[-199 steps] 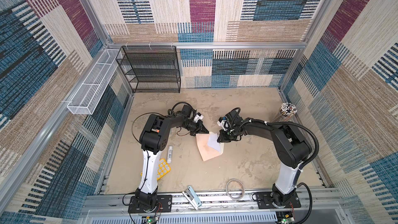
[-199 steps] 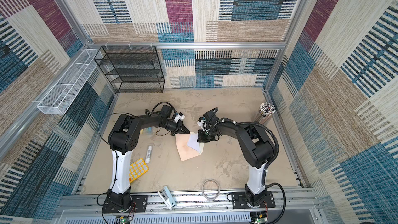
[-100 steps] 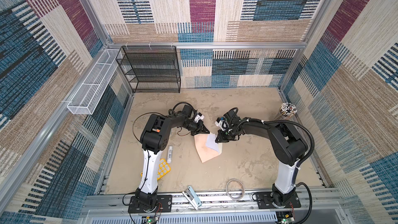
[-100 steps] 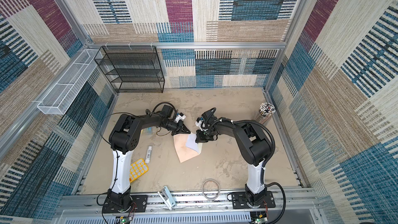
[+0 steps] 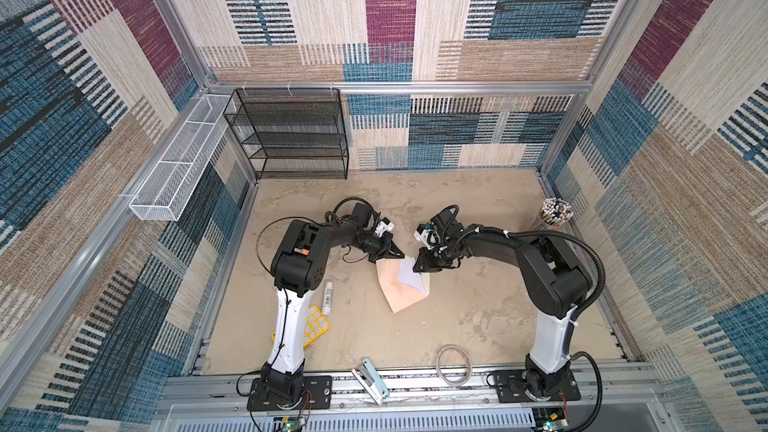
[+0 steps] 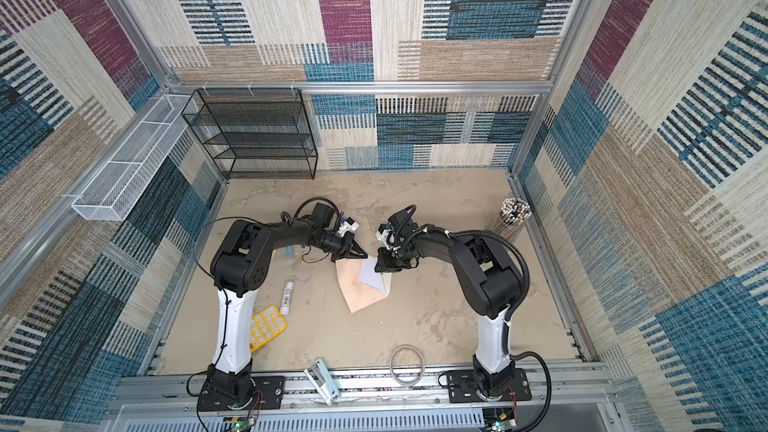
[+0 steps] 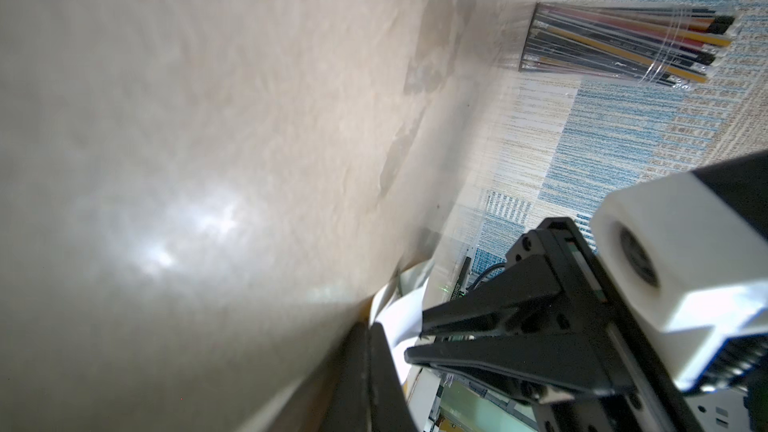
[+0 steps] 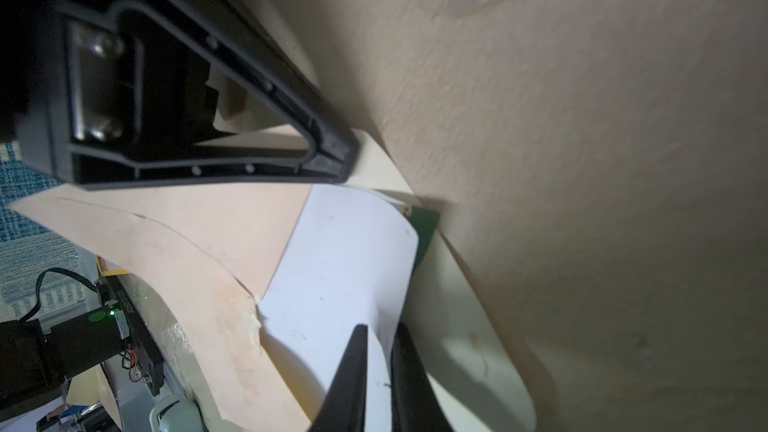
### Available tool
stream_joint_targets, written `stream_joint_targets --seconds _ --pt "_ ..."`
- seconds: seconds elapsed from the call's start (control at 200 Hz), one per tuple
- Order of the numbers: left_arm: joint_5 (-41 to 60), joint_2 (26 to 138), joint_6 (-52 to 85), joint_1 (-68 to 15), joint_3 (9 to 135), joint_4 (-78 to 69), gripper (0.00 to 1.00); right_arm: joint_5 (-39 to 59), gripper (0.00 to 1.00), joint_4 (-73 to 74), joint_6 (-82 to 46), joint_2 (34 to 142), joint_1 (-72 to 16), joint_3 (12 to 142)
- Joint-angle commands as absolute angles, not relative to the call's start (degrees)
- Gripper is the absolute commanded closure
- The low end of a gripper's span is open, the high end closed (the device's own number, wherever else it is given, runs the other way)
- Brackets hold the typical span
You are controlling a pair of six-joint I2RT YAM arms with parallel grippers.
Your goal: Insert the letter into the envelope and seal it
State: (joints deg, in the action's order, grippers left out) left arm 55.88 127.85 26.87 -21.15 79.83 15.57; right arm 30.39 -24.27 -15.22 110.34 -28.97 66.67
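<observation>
Change: right gripper (image 5: pixel 417 269) jaws are now eased slightly apart astride the letter (image 5: pixel 409 279), which is seen partly inside the envelope (image 5: pixel 397 297) at table (image 5: pixel 478 284) centre | left gripper (image 5: pixel 396 255) is now pinched shut on the envelope's far-left corner | insertion is judged unfinished, sealing not yet begun.

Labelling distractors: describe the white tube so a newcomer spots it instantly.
Start at the left arm's white upright link. The tube lies flat beside it, toward the envelope. Unlike the yellow calculator nearby, it's a slim white labelled cylinder.

White tube (image 5: pixel 328 296) near envelope (image 5: pixel 395 290), open tabletop (image 5: pixel 478 297) beyond
</observation>
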Motion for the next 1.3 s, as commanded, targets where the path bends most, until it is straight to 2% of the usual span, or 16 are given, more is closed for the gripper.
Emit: stream_joint_targets --seconds 0.0,0.125,0.25,0.676,0.786,0.912,0.977,1.187,1.297 --pt "54.2 127.8 26.3 -21.1 79.3 15.8 0.98 30.1 0.89 -22.9 -16.0 111.0 -29.1 67.9" --pt "54.1 127.9 26.5 -21.2 78.9 15.3 0.99 30.4 0.96 -22.9 -16.1 112.0 -29.1 69.1" --pt "54.0 127.9 26.9 -21.2 78.7 14.4 1.00 31.2 0.98 -22.9 -15.9 112.8 -29.7 69.7" --pt "53.8 127.9 27.1 -21.1 78.6 13.6 1.00 32.0 0.99 -21.8 -15.8 113.1 -30.4 68.6" --pt "53.8 127.8 27.1 -21.0 78.6 13.6 1.00 31.2 0.97 -21.7 -15.9 112.4 -30.1 67.8" --pt "53.5 127.5 27.0 -21.1 78.6 13.9 0.90 30.5 0.92 -21.7 -16.2 110.9 -29.5 66.5" --pt "53.4 127.3 27.0 -21.1 78.7 14.0 0.74 30.3 0.94 -21.6 -16.2 110.4 -29.4 66.1" --pt "52.2 124.1 27.3 -21.0 78.8 14.7 0.45 29.9 0.98 -21.7 -16.5 109.8 -29.4 65.1" --pt "48.5 119.5 27.5 -20.3 78.0 16.7 0.38 28.0 0.98 -22.3 -17.3 108.8 -29.4 64.7"
